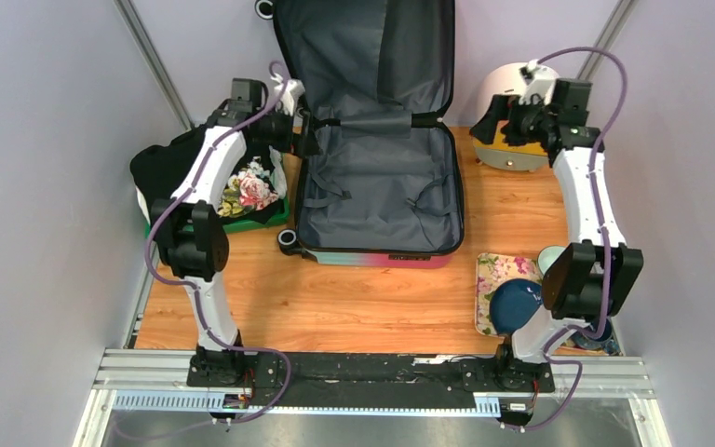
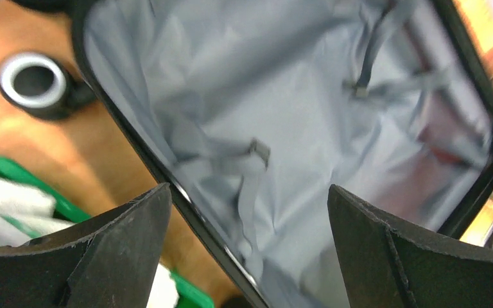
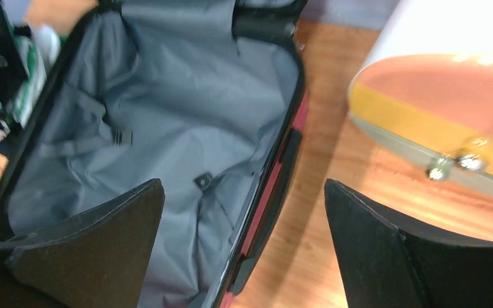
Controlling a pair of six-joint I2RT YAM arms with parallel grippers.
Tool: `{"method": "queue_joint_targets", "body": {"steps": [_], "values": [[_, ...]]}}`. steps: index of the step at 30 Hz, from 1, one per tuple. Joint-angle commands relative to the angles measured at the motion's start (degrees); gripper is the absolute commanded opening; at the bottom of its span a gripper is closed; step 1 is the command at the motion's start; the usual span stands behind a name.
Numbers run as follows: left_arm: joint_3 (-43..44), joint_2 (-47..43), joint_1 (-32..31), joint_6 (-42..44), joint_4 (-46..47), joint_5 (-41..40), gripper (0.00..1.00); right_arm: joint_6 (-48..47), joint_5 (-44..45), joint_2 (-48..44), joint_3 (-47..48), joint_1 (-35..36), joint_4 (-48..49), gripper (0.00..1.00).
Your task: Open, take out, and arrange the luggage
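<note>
The luggage (image 1: 377, 191) lies open in the middle of the table, its lid (image 1: 363, 56) standing up at the back. Its grey lining with loose straps shows and the lower half looks empty. The pink-to-teal shell shows along the near edge. My left gripper (image 1: 298, 130) is open and empty at the case's back left corner; its wrist view looks down on the left rim and lining (image 2: 282, 128). My right gripper (image 1: 489, 121) is open and empty near the case's back right corner; its wrist view shows the right rim (image 3: 276, 173).
A green tray (image 1: 242, 209) with dark and floral clothes sits left of the case. A cream-and-orange round container (image 1: 512, 149) stands at the back right, also in the right wrist view (image 3: 443, 102). A floral tray (image 1: 493, 279) with a blue bowl (image 1: 517, 303) lies near right.
</note>
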Motion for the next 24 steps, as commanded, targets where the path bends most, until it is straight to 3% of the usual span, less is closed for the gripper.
{"method": "queue_joint_targets", "body": {"steps": [1, 5, 10, 14, 17, 24], "values": [[-4.8, -8.58, -3.21, 13.37, -13.47, -6.7, 0.99, -7.39, 8.12, -5.51, -2.76, 5.8, -8.12, 0.99], [-14.89, -19.8, -3.21, 8.37, -10.6, -8.72, 0.99, -7.65, 10.06, -15.85, -12.76, 10.1, -6.21, 0.99], [-35.2, -33.01, -3.21, 3.36, -2.94, -14.14, 0.98, -8.98, 17.71, -28.97, -29.1, 12.84, -2.6, 0.99], [-45.38, -40.47, -3.21, 5.37, -2.41, -20.22, 0.99, -8.79, 19.82, -38.98, -36.4, 12.84, -1.63, 1.0], [-51.02, -45.31, -3.21, 7.22, -0.39, -23.39, 0.99, -8.71, 20.52, -44.34, -40.19, 12.93, -1.02, 1.0], [-54.9, -50.68, -3.21, 6.7, 1.54, -24.27, 0.99, -7.13, 20.96, -49.38, -41.88, 12.84, -0.14, 1.0]]}}
